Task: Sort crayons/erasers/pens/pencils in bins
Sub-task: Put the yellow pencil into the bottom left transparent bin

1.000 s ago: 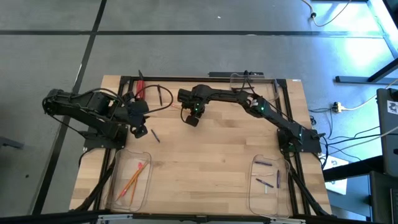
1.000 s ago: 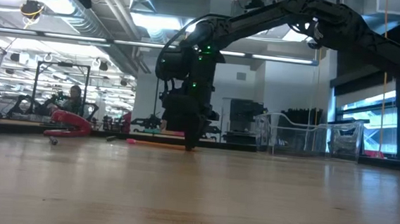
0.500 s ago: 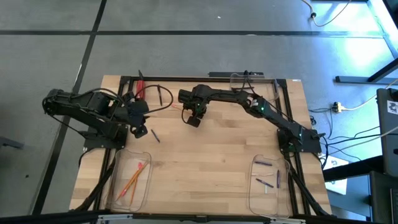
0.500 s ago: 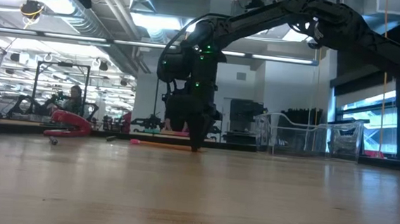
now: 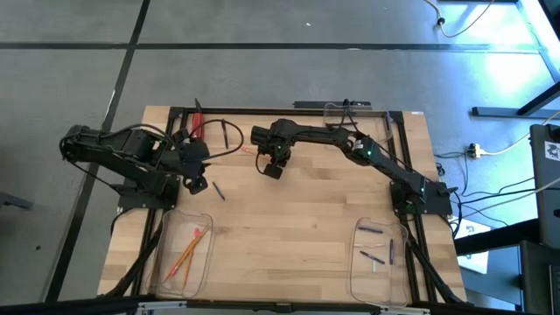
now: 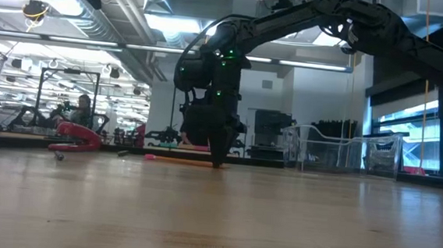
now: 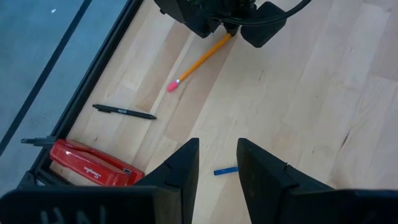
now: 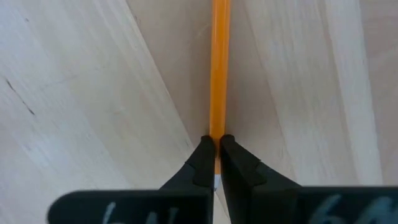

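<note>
A wooden table (image 5: 289, 219) seen from overhead, with two dark robot arms reaching in from either side. At the left, the left gripper (image 5: 196, 179) waits above the far-left part of the table, its two fingers (image 7: 180, 171) parted with nothing between them. Just beside it on the wood lies a short crayon (image 5: 218, 192) (it looks blue from the wrist camera). Along the far-left edge are a red stapler (image 7: 93, 165) and a black pen (image 7: 124, 112), a little apart from each other.

Near the front-left corner sits a clear bin (image 5: 185, 249) holding a few orange-yellow pencils (image 5: 188, 249).

Toward the middle of the table's far side, the right gripper (image 5: 272, 166) is down at the tabletop. Its fingers (image 8: 202, 158) are pinched nearly closed on one end of a loose pencil (image 8: 218, 68), which lies flat on the wood and runs straight away from the fingertips; its pink eraser end points toward the stapler side.

At the front-right corner a second clear bin (image 5: 378, 258) holds several short purple crayons, scattered apart. A third clear bin (image 5: 346, 112) stands at the far-right edge of the table (its contents cannot be made out).
</note>
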Controlling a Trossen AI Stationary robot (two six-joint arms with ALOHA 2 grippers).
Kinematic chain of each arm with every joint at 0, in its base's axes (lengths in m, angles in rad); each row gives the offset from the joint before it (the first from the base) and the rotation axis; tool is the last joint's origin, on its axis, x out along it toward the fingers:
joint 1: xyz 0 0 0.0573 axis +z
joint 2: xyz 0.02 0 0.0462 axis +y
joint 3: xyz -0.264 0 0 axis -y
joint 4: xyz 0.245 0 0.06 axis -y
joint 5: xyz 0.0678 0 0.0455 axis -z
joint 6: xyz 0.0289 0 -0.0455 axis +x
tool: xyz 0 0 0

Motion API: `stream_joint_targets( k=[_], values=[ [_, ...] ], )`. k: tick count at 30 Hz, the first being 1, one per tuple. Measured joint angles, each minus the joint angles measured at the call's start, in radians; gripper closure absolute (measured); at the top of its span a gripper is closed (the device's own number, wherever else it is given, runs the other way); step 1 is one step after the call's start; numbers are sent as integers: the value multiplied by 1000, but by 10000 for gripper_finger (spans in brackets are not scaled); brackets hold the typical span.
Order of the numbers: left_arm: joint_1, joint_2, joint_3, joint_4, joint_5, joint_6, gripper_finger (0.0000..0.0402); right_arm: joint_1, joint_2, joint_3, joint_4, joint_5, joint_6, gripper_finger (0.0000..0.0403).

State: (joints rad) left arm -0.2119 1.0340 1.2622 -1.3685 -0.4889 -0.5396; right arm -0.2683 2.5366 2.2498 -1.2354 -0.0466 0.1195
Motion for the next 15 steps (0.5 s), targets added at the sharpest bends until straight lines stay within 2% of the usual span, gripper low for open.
stream_joint_targets(
  k=[6,15],
  values=[
    [0,13,0,-1,1,-4,298,1,0,0,1,1,-1,387],
    [10,54,0,-12,-16,-4,273,1,0,0,2,1,-1,387]
  ],
)
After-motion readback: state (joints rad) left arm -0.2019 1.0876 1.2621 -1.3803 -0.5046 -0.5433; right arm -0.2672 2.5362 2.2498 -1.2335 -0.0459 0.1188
